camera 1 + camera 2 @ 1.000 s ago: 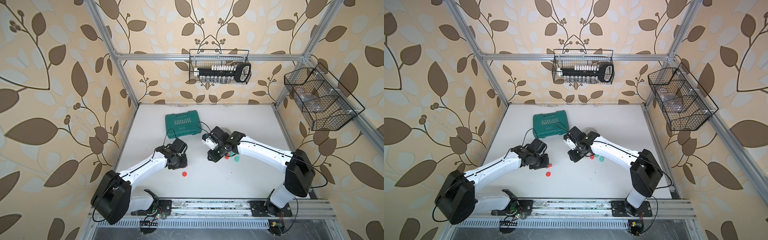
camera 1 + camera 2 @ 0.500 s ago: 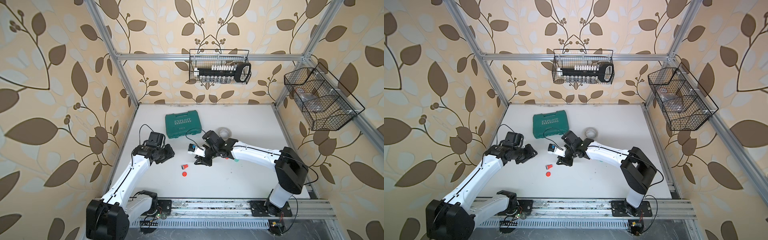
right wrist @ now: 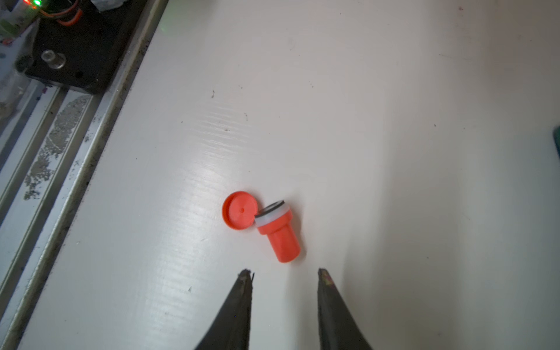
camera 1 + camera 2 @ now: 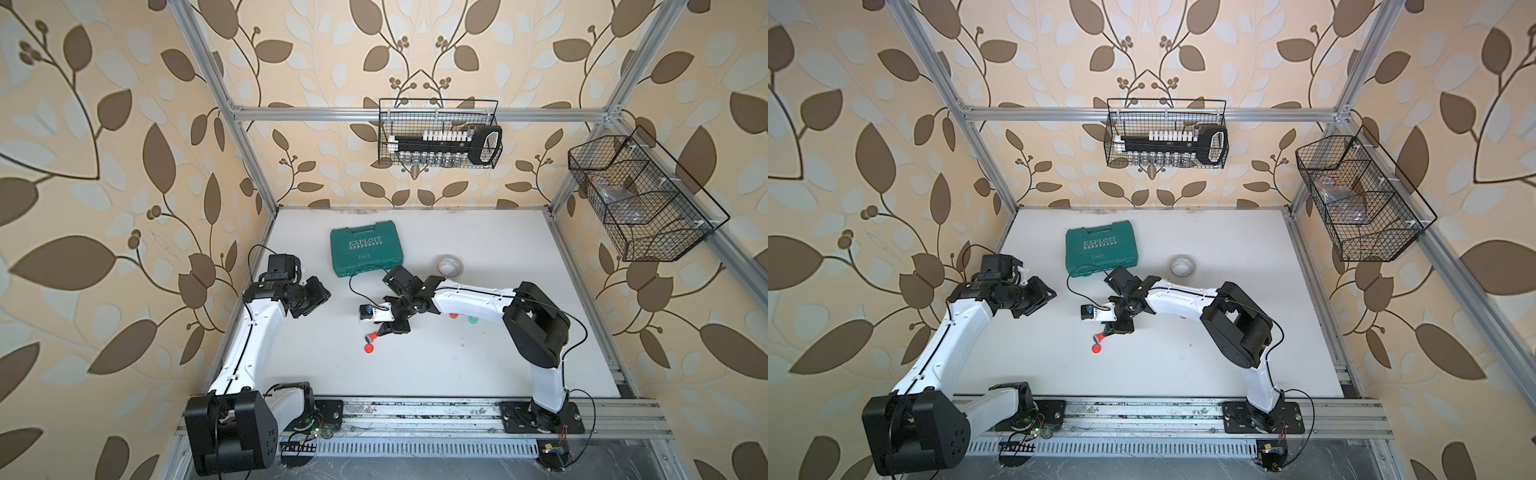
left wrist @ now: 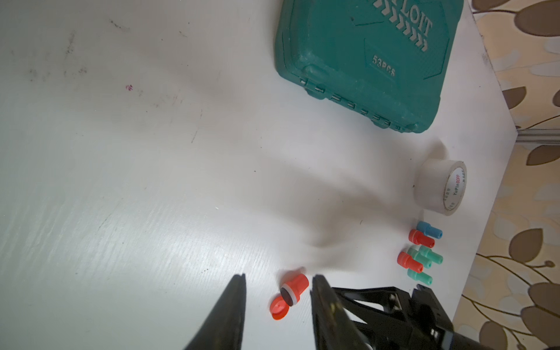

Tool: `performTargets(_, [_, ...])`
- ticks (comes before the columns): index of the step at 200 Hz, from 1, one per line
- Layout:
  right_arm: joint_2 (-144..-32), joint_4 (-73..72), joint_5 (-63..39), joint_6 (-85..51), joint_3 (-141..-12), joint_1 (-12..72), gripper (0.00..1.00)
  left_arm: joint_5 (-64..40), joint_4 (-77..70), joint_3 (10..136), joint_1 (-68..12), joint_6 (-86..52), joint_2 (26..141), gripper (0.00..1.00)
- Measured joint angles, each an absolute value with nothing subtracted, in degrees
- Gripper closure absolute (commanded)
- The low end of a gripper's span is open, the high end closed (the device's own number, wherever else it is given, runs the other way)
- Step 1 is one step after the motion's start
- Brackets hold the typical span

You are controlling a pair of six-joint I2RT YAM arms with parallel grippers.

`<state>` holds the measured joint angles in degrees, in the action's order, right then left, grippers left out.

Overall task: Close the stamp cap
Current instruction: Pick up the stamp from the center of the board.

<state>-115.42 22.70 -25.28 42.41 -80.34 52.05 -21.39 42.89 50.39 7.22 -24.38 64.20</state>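
Lying on its side, the orange stamp (image 4: 372,336) was noted in both top views just below the middle of the frame, on the white table (image 4: 436,374). Its loose cap (image 4: 368,349) was seen flat on the table, directly below it in the frame. The right gripper (image 4: 381,332) was recorded just beside the stamp, jaws parted, nothing held. The left gripper (image 4: 321,296) was logged at centre left, well apart from the stamp.

Left wrist view: both jaws were seen spread and empty. The stamp (image 5: 295,286) and cap (image 5: 279,307) were observed beyond them, and a green tool case (image 5: 363,60) and a tape roll (image 5: 441,188) farther off.

Right wrist view: the jaws were seen apart and empty. The stamp (image 3: 278,235) was found just ahead of the tips, with the cap (image 3: 240,210) touching its white collar.
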Motion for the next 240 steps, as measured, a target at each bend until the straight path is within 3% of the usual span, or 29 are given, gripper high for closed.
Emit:
performTargets(128, [-122.26,25.96,-25.21,47.64,-84.97,53.04,0.66,-22.59,42.78,50.37,7.22,-24.12,64.18,0.61])
performTargets(240, [-123.9,27.14,-24.88,49.12,-86.0,53.04,0.76,-22.59,42.76,50.37,7.22,-24.12,64.18,0.61])
